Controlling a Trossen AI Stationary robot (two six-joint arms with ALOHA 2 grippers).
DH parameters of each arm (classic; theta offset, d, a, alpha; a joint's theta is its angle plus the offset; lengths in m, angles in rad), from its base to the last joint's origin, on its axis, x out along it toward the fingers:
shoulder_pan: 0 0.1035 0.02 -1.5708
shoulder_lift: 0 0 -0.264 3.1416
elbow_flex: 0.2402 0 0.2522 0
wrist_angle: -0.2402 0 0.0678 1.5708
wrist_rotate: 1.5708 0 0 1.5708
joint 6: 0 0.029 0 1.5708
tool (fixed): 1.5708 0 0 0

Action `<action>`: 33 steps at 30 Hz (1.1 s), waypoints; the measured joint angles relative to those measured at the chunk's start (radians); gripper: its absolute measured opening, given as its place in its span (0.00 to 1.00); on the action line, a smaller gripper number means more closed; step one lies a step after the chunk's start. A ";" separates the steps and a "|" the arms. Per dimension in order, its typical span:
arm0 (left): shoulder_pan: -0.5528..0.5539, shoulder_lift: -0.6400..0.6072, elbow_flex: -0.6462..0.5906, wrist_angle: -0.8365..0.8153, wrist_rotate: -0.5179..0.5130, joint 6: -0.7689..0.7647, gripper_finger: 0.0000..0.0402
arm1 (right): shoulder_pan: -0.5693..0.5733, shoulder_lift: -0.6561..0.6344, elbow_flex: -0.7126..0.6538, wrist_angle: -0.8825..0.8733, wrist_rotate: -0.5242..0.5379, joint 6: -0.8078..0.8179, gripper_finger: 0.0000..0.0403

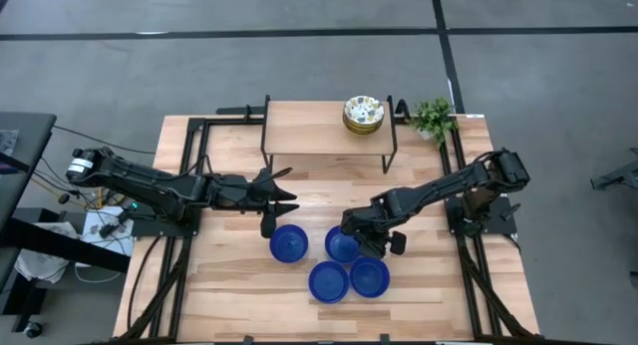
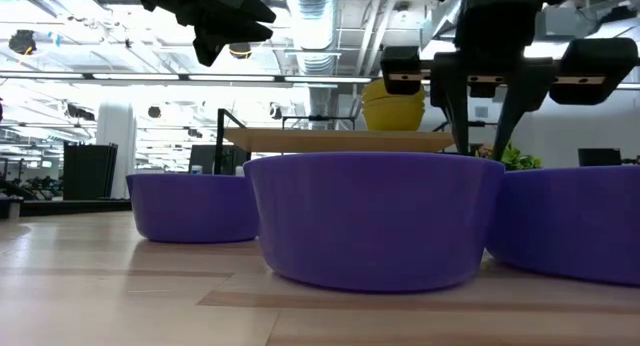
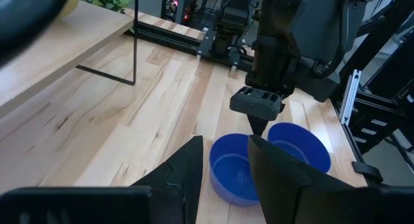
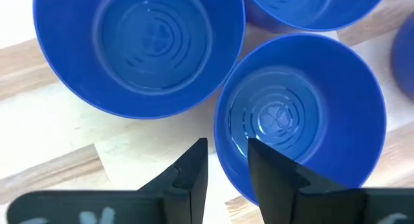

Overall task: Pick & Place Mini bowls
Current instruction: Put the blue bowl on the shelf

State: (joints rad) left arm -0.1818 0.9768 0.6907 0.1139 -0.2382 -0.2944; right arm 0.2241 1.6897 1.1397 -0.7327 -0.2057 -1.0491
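Four cobalt blue mini bowls sit clustered on their bases on the table (image 1: 239, 285): one at the left (image 1: 289, 243), one in the middle (image 1: 341, 245), and two nearer ones (image 1: 328, 282) (image 1: 370, 276). The floral bowls (image 1: 364, 115) are stacked on a wooden shelf at the far side. My right gripper (image 1: 365, 242) (image 4: 228, 160) is open and points down over the middle bowl's right rim (image 4: 221, 130). One finger stands inside that bowl and one outside. My left gripper (image 1: 284, 185) (image 3: 226, 169) is open, holds nothing, and hovers above and beyond the left bowl.
The raised wooden shelf (image 1: 319, 128) on thin black legs spans the far middle of the table. A small green plant (image 1: 434, 117) stands at its right end. Black frame rails (image 1: 184, 166) run along both sides. Bare wood lies near the front left.
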 joint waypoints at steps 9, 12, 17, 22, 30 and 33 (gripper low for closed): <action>0.000 0.000 0.000 0.000 0.000 -0.001 0.30 | -0.001 0.000 -0.001 0.001 0.018 -0.009 0.25; 0.000 0.000 0.000 0.000 0.000 -0.001 0.30 | -0.001 0.000 -0.017 0.008 0.022 -0.021 0.25; 0.000 0.000 0.000 0.000 0.000 -0.001 0.30 | -0.002 0.001 -0.068 0.043 0.033 -0.033 0.25; 0.000 0.000 0.000 0.000 0.000 -0.001 0.30 | 0.005 0.001 -0.080 0.077 0.082 -0.051 0.25; 0.000 0.000 0.000 0.001 0.000 -0.001 0.30 | 0.005 0.001 -0.080 0.088 0.088 -0.058 0.25; 0.000 0.000 0.000 0.005 0.000 -0.001 0.30 | 0.004 0.001 -0.080 0.091 0.079 -0.058 0.25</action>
State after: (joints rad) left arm -0.1814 0.9768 0.6907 0.1185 -0.2382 -0.2958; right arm 0.2277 1.6909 1.0595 -0.6419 -0.1268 -1.1072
